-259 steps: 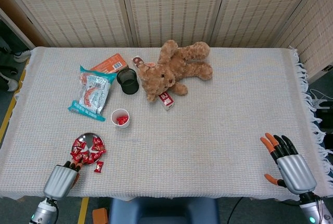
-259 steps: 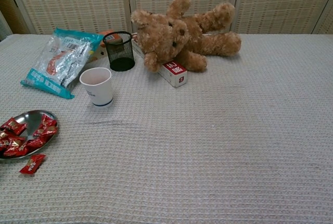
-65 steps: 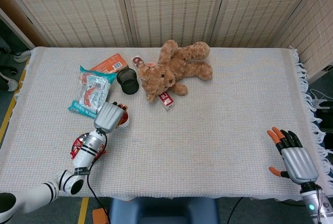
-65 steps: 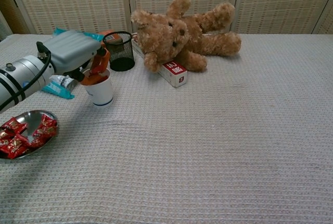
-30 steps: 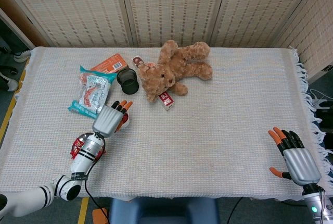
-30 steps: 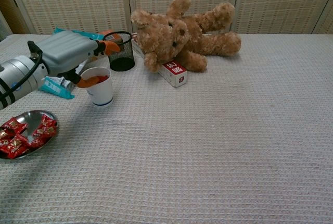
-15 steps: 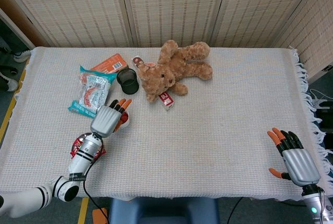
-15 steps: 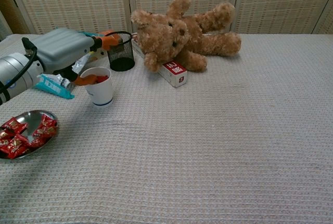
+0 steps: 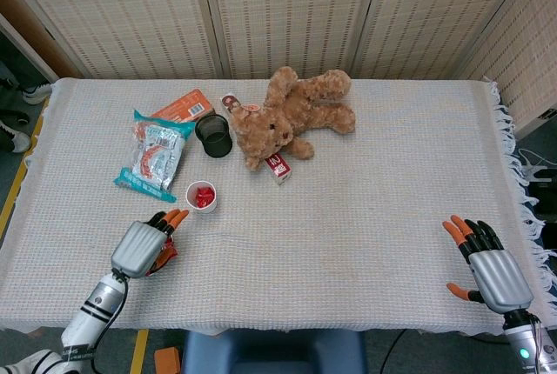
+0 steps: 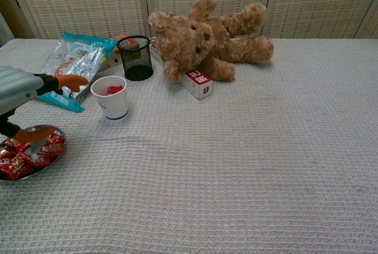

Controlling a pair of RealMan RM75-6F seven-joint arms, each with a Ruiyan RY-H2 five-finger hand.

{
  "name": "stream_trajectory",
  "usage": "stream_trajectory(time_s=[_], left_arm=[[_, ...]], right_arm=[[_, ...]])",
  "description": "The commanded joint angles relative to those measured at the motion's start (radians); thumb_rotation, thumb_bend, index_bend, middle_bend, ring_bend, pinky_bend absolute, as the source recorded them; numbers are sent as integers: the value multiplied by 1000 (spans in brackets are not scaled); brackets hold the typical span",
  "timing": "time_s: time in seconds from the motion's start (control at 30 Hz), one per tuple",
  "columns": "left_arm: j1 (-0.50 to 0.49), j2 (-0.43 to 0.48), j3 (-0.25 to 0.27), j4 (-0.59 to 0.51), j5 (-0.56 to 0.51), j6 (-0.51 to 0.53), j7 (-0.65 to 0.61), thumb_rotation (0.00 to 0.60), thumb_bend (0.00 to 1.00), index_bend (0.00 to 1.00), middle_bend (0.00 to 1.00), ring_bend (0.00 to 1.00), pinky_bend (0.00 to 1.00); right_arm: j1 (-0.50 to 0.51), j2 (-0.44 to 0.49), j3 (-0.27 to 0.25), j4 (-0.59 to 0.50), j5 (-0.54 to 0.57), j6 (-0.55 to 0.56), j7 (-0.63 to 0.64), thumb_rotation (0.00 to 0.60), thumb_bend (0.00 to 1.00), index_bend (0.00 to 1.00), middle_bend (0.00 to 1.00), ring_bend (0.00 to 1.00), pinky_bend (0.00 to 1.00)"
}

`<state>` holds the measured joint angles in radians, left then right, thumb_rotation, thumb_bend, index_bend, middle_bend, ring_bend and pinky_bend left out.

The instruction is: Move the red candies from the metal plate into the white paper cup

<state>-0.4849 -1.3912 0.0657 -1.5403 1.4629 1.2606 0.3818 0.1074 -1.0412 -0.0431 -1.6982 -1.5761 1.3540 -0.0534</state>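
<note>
The white paper cup (image 9: 202, 197) (image 10: 110, 97) stands upright with red candies inside. The metal plate (image 10: 35, 132) lies at the near left, with several red wrapped candies (image 10: 28, 158) on it. My left hand (image 9: 141, 245) (image 10: 23, 91) hovers over the plate with its fingers spread and nothing in them; in the head view it hides nearly all of the plate, so only a bit of red candy (image 9: 167, 255) shows at its edge. My right hand (image 9: 487, 267) hovers open at the table's near right corner, far from the candies.
A teddy bear (image 9: 294, 119) lies at the back middle with a small red box (image 9: 278, 166) beside it. A black mesh cup (image 9: 214, 136), an orange packet (image 9: 184, 106) and a clear snack bag (image 9: 155, 153) sit behind the paper cup. Wicker screens stand behind the table.
My left hand has drawn back from above the paper cup to above the metal plate, fingers still spread and empty. The right hand has barely moved.
</note>
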Motion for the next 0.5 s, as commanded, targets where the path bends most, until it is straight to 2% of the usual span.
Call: stream_trajectory(time_s=[0.03, 0.17, 0.5], left_arm=[[53, 36, 59, -18, 21, 13, -51, 600, 366, 61, 137, 225, 973], [80, 3, 72, 38, 37, 16, -40, 600, 368, 62, 138, 226, 974], [83, -81, 52, 145, 33, -47, -39, 600, 365, 81, 155, 226, 973]], right_arm=[[2, -1, -4, -1, -8, -4, -2, 600, 50, 0, 0, 0, 0], [7, -3, -11, -4, -24, -9, -5, 600, 50, 0, 0, 0, 0], [-1, 2, -19, -3, -45, 10, 4, 600, 50, 0, 0, 0, 0]])
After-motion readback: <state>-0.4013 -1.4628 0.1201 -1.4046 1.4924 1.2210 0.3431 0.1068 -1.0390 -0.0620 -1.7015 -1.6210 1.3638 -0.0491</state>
